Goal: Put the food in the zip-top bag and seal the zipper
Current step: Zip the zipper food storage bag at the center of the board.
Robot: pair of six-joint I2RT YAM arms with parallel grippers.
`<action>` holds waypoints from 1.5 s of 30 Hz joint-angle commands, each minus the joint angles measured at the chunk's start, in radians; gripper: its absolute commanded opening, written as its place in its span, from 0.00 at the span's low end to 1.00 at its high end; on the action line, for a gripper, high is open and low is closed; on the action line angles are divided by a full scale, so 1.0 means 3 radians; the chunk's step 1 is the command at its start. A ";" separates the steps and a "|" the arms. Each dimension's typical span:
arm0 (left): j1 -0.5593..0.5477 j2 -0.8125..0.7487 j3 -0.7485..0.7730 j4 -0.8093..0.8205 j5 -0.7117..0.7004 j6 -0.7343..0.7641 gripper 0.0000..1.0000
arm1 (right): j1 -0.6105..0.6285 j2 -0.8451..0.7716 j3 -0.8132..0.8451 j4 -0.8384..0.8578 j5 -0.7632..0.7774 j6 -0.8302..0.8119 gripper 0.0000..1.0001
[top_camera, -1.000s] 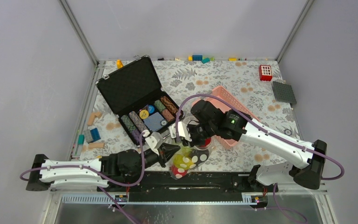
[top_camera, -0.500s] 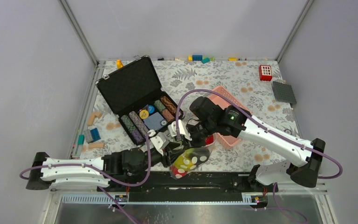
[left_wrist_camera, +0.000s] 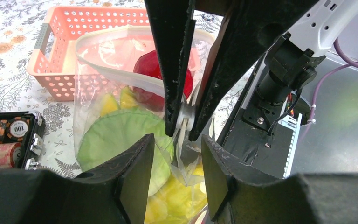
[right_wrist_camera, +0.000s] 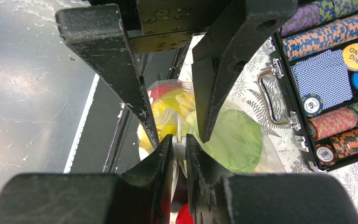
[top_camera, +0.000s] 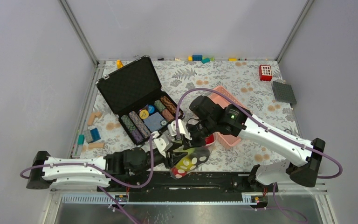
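Right pincer clamped on thin whitish zipper strip.
Left pincer partly spread, gripping nothing, straddling the clear plastic zip-top bag just beside that clamp.

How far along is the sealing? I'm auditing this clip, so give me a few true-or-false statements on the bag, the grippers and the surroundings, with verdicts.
1. The right gripper pinches the zipper of the zip-top bag. True.
2. The left gripper is clamped on the bag. False: its jaws stand apart, one on each side of the zipper.
3. The cabbage lies in the pink basket. False: it is inside the bag, in front of the basket.
4. The poker chip case is open. True.
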State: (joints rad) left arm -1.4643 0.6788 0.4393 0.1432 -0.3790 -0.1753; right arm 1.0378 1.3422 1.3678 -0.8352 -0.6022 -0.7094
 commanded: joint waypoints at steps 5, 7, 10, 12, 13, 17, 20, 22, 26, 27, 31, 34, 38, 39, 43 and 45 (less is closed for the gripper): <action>-0.0002 0.0053 0.0062 0.0597 0.0084 0.0155 0.07 | -0.0003 -0.0046 0.0150 0.0005 -0.0074 0.0022 0.00; -0.0002 0.0090 0.0055 0.0640 0.0059 0.0177 0.00 | -0.0003 -0.0063 0.0145 0.0001 -0.0064 0.0020 0.01; -0.0002 0.0113 0.0024 0.0688 0.0042 0.0203 0.00 | -0.0004 -0.0070 0.0159 -0.0073 -0.0017 -0.0014 0.15; -0.0002 0.0098 -0.0003 0.0691 0.0049 0.0201 0.00 | -0.0003 -0.0078 0.0173 -0.0167 0.0061 -0.0035 0.25; -0.0002 0.0093 -0.0014 0.0693 0.0051 0.0201 0.00 | -0.0003 -0.0085 0.0173 -0.0194 0.0087 -0.0052 0.32; -0.0002 0.0069 -0.0046 0.0718 0.0061 0.0196 0.00 | -0.0003 -0.0135 0.0150 -0.0199 0.0088 -0.0079 0.43; -0.0001 0.0080 -0.0025 0.0701 0.0042 0.0166 0.00 | -0.0003 -0.0132 0.0148 -0.0150 0.0018 -0.0048 0.49; -0.0002 0.0087 -0.0017 0.0679 0.0097 0.0174 0.00 | -0.0003 -0.0125 0.0136 -0.0068 0.0033 0.0001 0.48; -0.0002 0.0087 -0.0017 0.0673 0.0111 0.0175 0.00 | -0.0003 -0.0129 0.0150 0.0003 0.0050 0.0103 0.38; -0.0002 0.0085 -0.0022 0.0673 0.0104 0.0175 0.00 | -0.0003 -0.0136 0.0139 0.0020 0.0053 0.0122 0.36; -0.0002 0.0072 -0.0046 0.0683 0.0096 0.0173 0.00 | -0.0003 -0.0200 0.0069 0.0077 0.0072 0.0168 0.33; -0.0002 0.0052 -0.0057 0.0688 0.0085 0.0165 0.00 | -0.0003 -0.0217 0.0030 0.0085 0.0122 0.0204 0.17; -0.0002 0.0020 -0.0062 0.0646 0.0030 0.0143 0.00 | -0.0003 -0.0185 -0.0023 0.0096 0.0232 0.0194 0.03; -0.0005 0.0015 -0.0065 0.0634 0.0022 0.0137 0.00 | 0.0000 -0.0162 -0.0017 0.0019 0.0242 0.0185 0.00; -0.0002 -0.0016 -0.0078 0.0596 0.0010 0.0120 0.00 | -0.0003 -0.0060 0.0058 -0.0137 0.0396 0.0180 0.00; -0.0005 -0.0061 -0.0091 0.0573 -0.0003 0.0103 0.00 | -0.0008 -0.0031 0.0080 -0.0203 0.0597 0.0174 0.00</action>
State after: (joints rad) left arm -1.4651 0.7025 0.4149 0.2535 -0.3676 -0.1314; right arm 1.0348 1.3113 1.3697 -0.8307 -0.5423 -0.6598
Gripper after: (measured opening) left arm 0.009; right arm 0.155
